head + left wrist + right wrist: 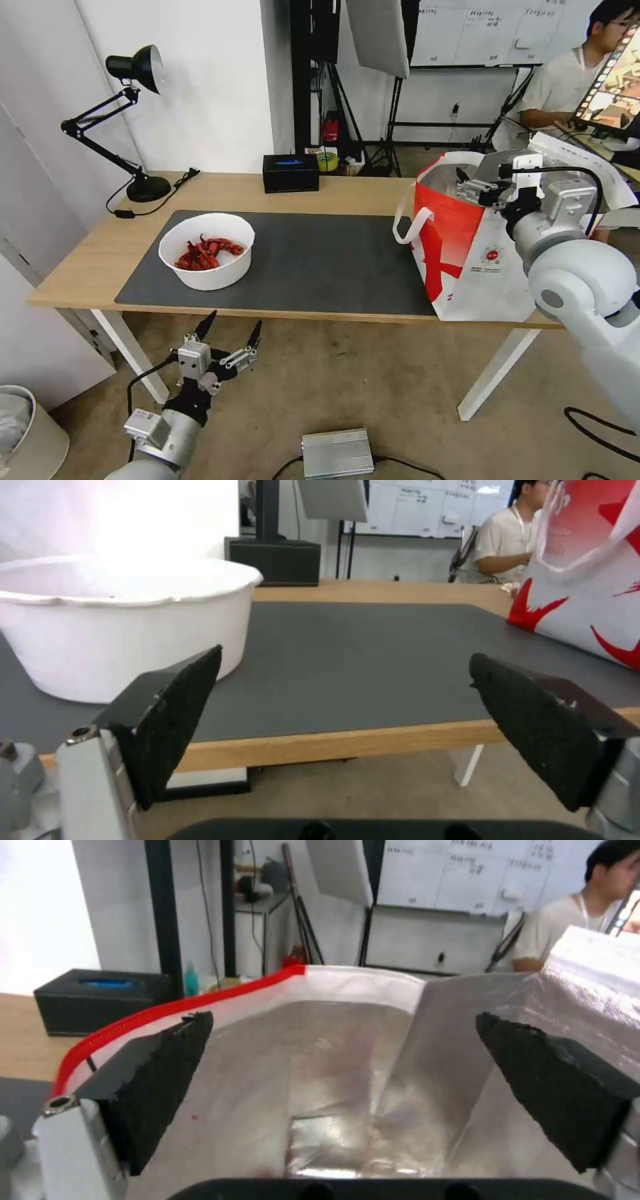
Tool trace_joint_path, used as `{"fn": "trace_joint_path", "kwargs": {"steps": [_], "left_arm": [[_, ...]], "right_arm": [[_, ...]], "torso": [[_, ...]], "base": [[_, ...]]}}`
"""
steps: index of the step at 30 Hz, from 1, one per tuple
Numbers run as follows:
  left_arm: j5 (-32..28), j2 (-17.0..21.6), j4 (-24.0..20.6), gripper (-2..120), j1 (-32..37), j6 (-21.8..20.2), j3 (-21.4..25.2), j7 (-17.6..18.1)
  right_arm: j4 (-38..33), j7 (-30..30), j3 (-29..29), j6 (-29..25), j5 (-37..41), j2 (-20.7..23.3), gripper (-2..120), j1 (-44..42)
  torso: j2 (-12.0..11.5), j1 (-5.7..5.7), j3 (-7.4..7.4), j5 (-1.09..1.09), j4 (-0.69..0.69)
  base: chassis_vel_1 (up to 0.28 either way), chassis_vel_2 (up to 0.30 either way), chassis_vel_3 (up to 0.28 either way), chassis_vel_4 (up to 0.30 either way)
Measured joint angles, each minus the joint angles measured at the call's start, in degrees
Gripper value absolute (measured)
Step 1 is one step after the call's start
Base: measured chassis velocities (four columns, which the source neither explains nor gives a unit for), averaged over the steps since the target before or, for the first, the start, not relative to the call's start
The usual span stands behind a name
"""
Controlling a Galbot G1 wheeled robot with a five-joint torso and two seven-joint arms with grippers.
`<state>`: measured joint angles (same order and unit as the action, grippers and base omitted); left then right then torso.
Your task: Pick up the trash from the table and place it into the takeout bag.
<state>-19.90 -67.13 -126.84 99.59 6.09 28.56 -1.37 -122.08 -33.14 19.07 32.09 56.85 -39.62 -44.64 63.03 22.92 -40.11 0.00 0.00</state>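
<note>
One piece of trash, a white bowl of red shells [207,250] [127,625], stands on the left of the dark grey mat [320,267] on the table [93,260]. The white-and-red takeout bag [467,267] [587,580] stands upright at the table's right end. My right gripper [477,187] [343,1016] hangs open over its mouth, with nothing between the fingers. The bag's foil lining [333,1055] shows below it, and something clear and flat [327,1140] lies at the bottom. My left gripper [235,320] [345,655] is open below the table's front edge, in front of the bowl.
A black desk lamp [133,120] stands at the table's far left corner and a black rectangular box [290,172] at the back edge. On the floor lie a silver box [337,453] with a cable, and a bin [27,433] at the lower left.
</note>
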Motion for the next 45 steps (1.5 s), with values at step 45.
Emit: {"fn": "trace_joint_path", "kwargs": {"steps": [45], "left_arm": [[0.3, -0.6, 0.2, 100, 0.6, 1.7, 2.1, -0.4]], "right_arm": [[-7.7, 24.9, -3.1, -27.0, -12.2, -1.3, 100, -29.8]], "torso": [[0.0, -0.01, 0.0, 0.0, -0.01]], "base": [[0.0, 0.0, 0.0, 0.0]]}}
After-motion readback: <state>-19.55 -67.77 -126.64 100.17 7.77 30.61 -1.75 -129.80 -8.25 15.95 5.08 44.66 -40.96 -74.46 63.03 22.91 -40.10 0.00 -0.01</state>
